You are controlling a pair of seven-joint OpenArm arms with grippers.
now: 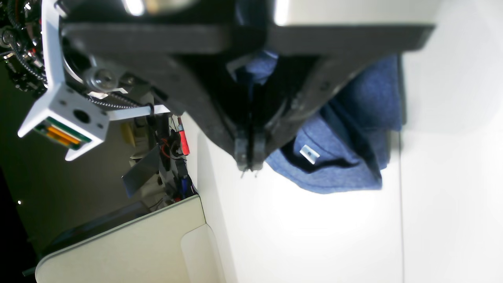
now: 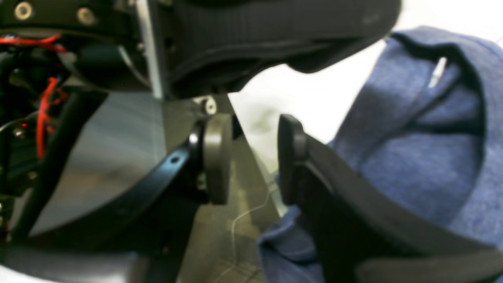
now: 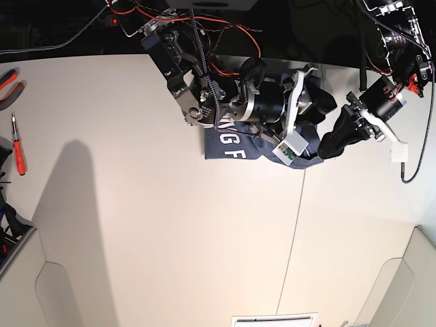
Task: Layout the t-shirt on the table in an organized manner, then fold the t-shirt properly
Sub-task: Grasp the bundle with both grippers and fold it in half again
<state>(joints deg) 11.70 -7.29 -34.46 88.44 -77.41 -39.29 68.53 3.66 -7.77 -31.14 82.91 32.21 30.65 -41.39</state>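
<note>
The navy t-shirt lies bunched at the tabletop's far edge, not yet spread. The right tool stands parted beside the cloth, gripping nothing. The left tool is pinched closed with nothing visible between its tips, probably about to reposition.

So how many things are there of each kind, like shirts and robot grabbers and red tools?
T-shirt: 1, dark blue with white letters
Grippers: 2, the left gripper with jaws shut and the right gripper with jaws apart
Red-handled tools on the table: 2, a screwdriver and pliers
Total: 5
</note>
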